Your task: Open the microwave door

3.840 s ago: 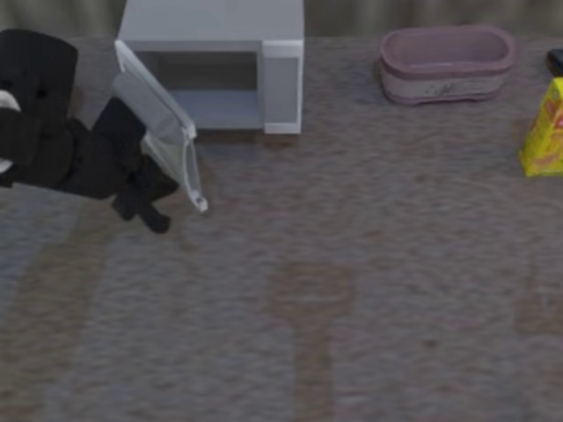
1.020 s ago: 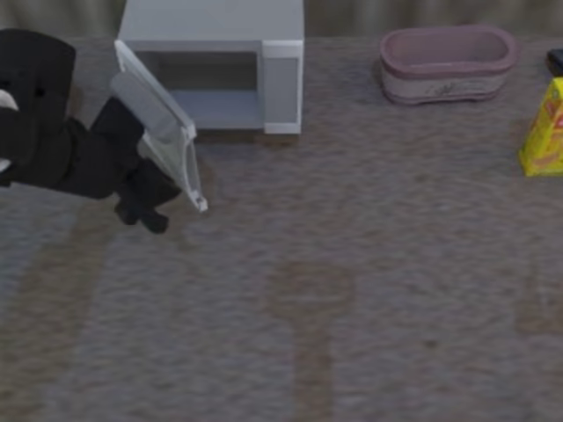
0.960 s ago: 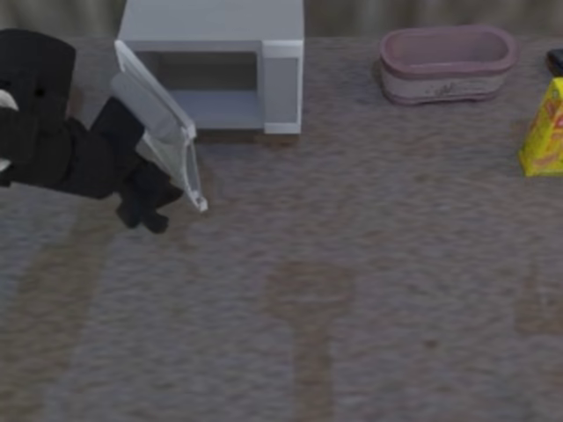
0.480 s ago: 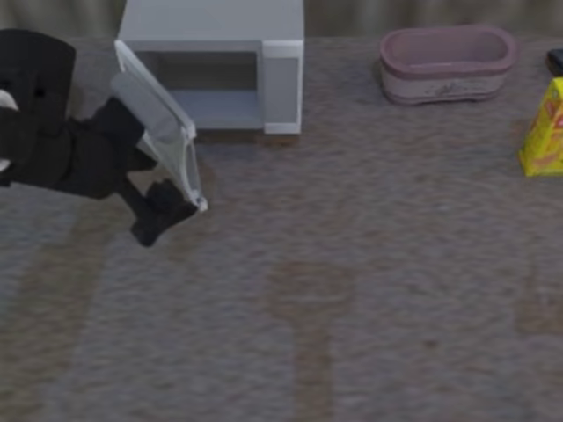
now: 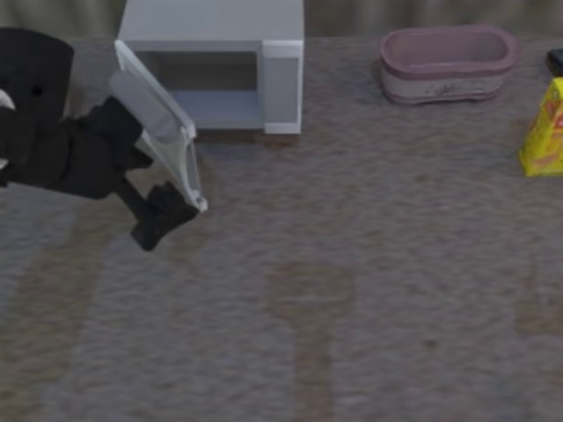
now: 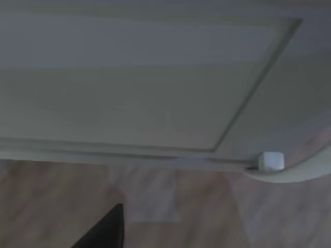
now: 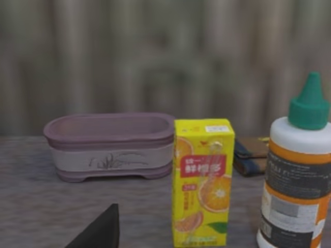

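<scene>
1. Where the table meets its far left edge in the top view, the black left arm reaches in from the left, and the left gripper sits low against the free edge of the microwave door.
2. Whether its jaws are apart or together cannot be told; the left wrist view shows only one dark fingertip below the door's pale panel.
3. Hinged at the microwave's left front corner, the door stands swung well outward, angling toward the near right.
4. At the back left of the table, the microwave shows its grey interior, with the control strip on its right.
5. Farther right at the back is a pink oval tub.
6. At the right edge stands a yellow juice carton.
7. Only in the right wrist view do a green-capped bottle and one right finger appear; those jaws cannot be judged.
</scene>
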Robot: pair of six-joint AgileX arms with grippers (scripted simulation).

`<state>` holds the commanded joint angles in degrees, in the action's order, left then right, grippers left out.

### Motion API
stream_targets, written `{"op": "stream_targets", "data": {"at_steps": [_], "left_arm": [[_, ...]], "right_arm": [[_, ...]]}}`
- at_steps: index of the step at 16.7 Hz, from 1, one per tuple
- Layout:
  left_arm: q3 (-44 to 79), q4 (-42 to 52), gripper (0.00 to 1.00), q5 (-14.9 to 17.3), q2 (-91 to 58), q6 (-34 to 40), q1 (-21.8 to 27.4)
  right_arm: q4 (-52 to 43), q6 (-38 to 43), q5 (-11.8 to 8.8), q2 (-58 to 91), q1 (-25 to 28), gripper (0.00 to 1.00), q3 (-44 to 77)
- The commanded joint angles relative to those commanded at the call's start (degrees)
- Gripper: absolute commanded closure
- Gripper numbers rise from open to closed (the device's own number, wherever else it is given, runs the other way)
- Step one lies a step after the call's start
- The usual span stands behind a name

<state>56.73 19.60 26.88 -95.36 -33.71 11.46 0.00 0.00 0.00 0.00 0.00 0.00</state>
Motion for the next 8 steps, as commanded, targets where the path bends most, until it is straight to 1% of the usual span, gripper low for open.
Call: {"op": "stream_targets", "data": {"at_steps": [8], "left_arm": [[-2.36,10.4,0.0,-0.92,13.69,1.79,0.66]], "right_arm": [[0.0,0.0,0.0,0.0,0.0,0.0,0.0]]}}
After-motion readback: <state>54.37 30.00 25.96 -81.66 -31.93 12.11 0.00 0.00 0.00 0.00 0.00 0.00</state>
